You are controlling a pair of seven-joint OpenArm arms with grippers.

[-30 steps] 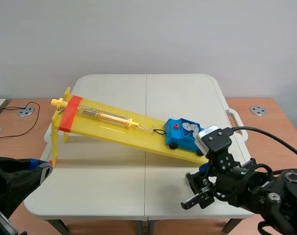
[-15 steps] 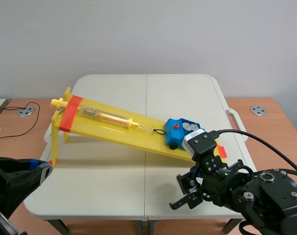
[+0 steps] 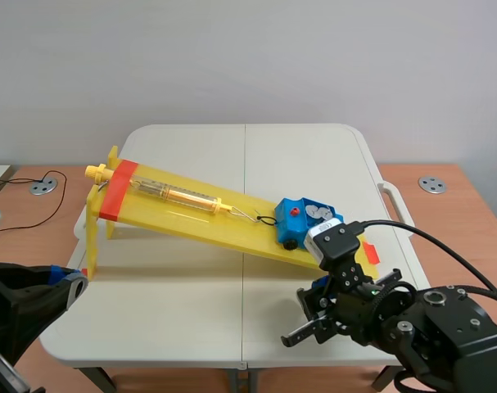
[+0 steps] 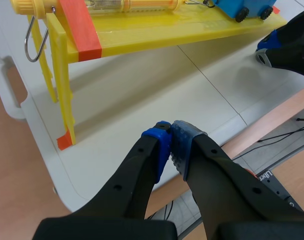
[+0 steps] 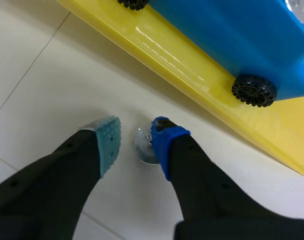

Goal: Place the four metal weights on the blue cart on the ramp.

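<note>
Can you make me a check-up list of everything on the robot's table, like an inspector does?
Surface: white folding table, with an orange-red tape mark by the ramp's low end.
Job's things: blue cart low on the yellow ramp; silver weights in it, number unclear; one metal weight lying on the table beside the ramp.
Clutter: nothing seen.
Grippers: right gripper open, a finger on each side of the loose weight; left gripper shut on nothing, over the table's near edge.
Cables: black cable on the brown surface left of the table; thick black cable on the right arm.
Surroundings: grey wall; round metal discs on the brown surfaces at both sides.
</note>
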